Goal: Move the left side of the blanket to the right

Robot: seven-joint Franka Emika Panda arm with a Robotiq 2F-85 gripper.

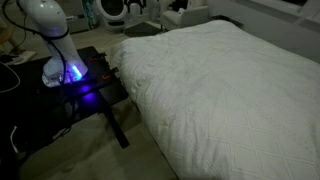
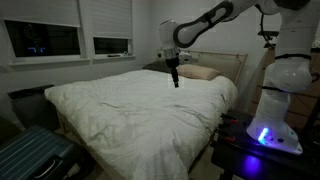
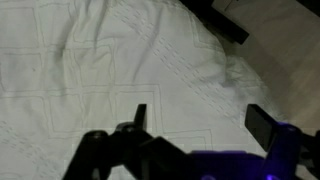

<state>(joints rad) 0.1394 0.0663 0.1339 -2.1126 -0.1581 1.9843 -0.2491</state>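
The blanket (image 2: pixel 140 105) is a large white puffy quilted cover spread over the whole bed; it also shows in an exterior view (image 1: pixel 235 90) and fills the wrist view (image 3: pixel 110 70). My gripper (image 2: pixel 175 78) hangs above the far part of the blanket, near the pillow, not touching the fabric. In the wrist view the gripper (image 3: pixel 200 120) is open with its two dark fingers wide apart and nothing between them. In one exterior view that shows the robot base, the gripper is at the top edge of the frame.
A tan pillow (image 2: pixel 200 72) lies at the head of the bed. The robot base (image 2: pixel 275 125) glows blue on a dark stand (image 1: pixel 85 85) beside the bed. A suitcase (image 2: pixel 30 155) stands at the bed's foot. Windows (image 2: pixel 45 40) line the far wall.
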